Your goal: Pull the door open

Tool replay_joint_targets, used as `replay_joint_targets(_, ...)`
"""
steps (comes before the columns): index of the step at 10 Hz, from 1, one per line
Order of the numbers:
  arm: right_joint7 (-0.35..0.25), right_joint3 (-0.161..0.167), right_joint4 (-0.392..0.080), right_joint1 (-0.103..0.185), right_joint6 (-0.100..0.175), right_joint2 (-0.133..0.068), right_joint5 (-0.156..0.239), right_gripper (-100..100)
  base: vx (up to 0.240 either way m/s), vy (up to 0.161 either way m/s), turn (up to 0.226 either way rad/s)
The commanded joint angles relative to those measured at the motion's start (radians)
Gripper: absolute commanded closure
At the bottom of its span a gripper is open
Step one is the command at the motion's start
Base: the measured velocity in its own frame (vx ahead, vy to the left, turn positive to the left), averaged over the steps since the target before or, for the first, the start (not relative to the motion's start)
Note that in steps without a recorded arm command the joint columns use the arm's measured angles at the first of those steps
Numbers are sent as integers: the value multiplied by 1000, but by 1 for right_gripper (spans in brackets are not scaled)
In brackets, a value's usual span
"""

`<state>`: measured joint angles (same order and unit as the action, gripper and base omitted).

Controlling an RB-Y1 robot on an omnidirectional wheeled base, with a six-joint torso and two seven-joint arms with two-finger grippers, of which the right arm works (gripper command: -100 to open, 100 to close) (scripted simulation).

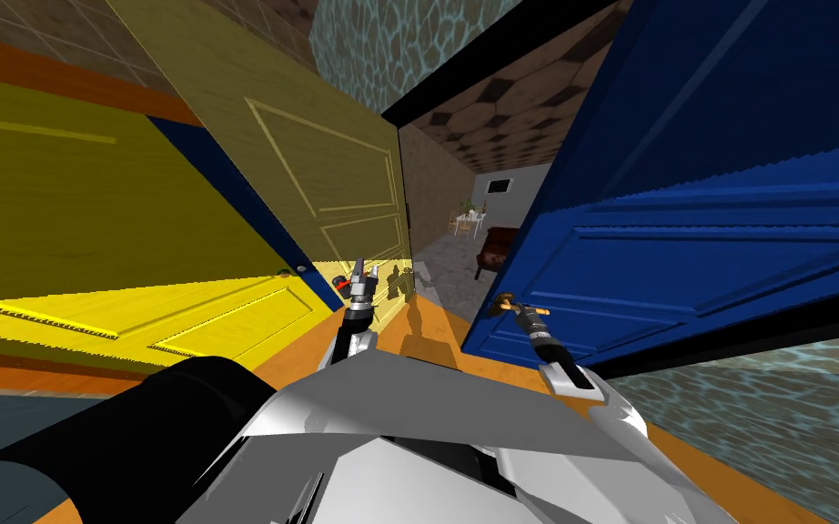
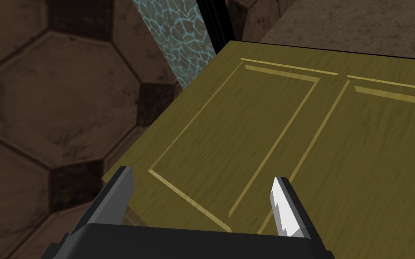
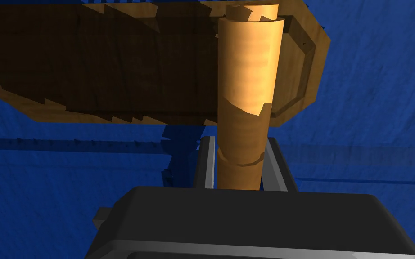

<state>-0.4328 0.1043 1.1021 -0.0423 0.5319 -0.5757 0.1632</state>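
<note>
A blue panelled door [image 1: 700,246] stands swung partly open on my right. Its orange-brown lever handle [image 3: 246,90] sits on a brown backplate [image 3: 112,67]. My right gripper [image 3: 240,164] is shut on the handle, one finger pressed on each side of the bar. In the head view the right gripper [image 1: 516,309] meets the handle [image 1: 505,303] at the blue door's free edge. My left gripper [image 2: 202,202] hangs open with nothing between its fingers, in front of an olive-yellow panelled door [image 2: 301,148]. The left gripper [image 1: 360,277] is raised ahead of my chest.
A bright yellow door [image 1: 136,255] lies along my left, with the olive-yellow door [image 1: 336,173] ahead. Between it and the blue door a gap shows a room with a table and chairs [image 1: 468,221] and a dark red piece of furniture [image 1: 495,247]. The floor is orange.
</note>
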Motion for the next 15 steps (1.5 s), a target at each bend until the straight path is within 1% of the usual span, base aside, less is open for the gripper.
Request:
replay_joint_targets(1, -16, 12, 7, -19, 25, -22, 1, 100, -140, -57, 116)
replay_joint_targets(6, -71, 54, 31, -82, 109, -96, 4, 100, -218, -90, 130)
replay_joint_targets(7, -79, 60, 34, -91, 121, -107, 4, 100, -220, -99, 92)
replay_joint_targets(8, -75, 61, 29, -81, 113, -98, 3, 100, -101, -33, 23)
replay_joint_targets(9, -88, 72, 25, -97, 141, -114, 3, 100, -151, -54, 122)
replay_joint_targets(12, -111, 87, 16, -122, 197, -149, 6, 100, -210, -106, 167)
replay_joint_targets(13, -115, 90, 15, -127, 207, -155, 7, 100, -156, -101, 113)
replay_joint_targets(15, -130, 99, 9, -144, 244, -179, 9, 100, -159, -100, 130)
